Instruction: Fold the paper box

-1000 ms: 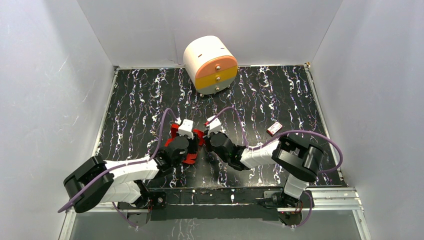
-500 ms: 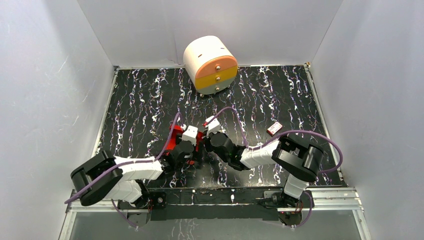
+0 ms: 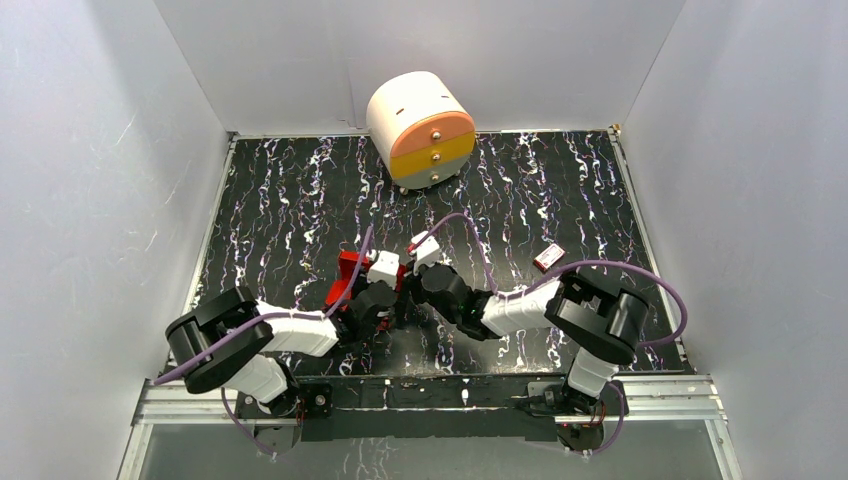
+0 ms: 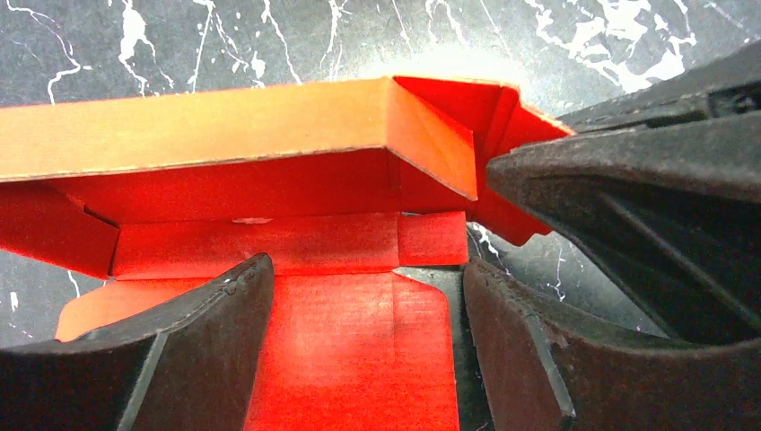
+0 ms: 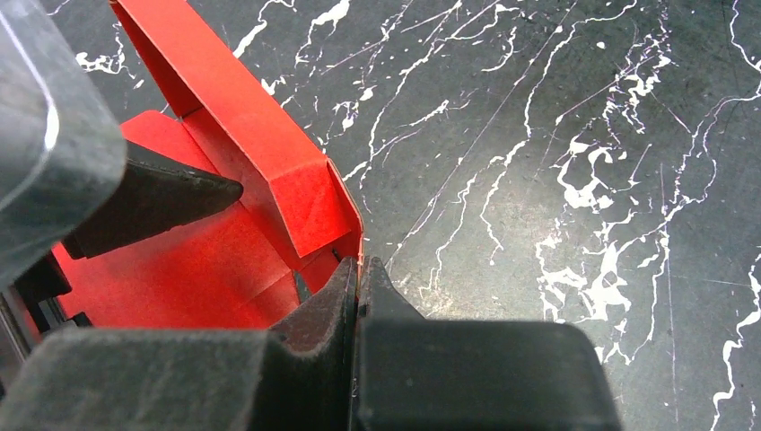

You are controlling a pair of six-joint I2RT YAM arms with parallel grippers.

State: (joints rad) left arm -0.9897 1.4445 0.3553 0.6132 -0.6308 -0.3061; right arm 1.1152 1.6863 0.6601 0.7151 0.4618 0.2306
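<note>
The red paper box [image 3: 352, 272] lay part-folded near the front middle of the black marbled bench [image 3: 270, 200], with one long wall raised. The left gripper [image 4: 363, 287] sat low over a flat panel, its jaws spread apart and grasping nothing. The right gripper [image 5: 359, 269] had its jaws clenched on the box's corner edge. A round drawer unit [image 3: 420, 128] stood at the back.

No readable text or labels anywhere.
</note>
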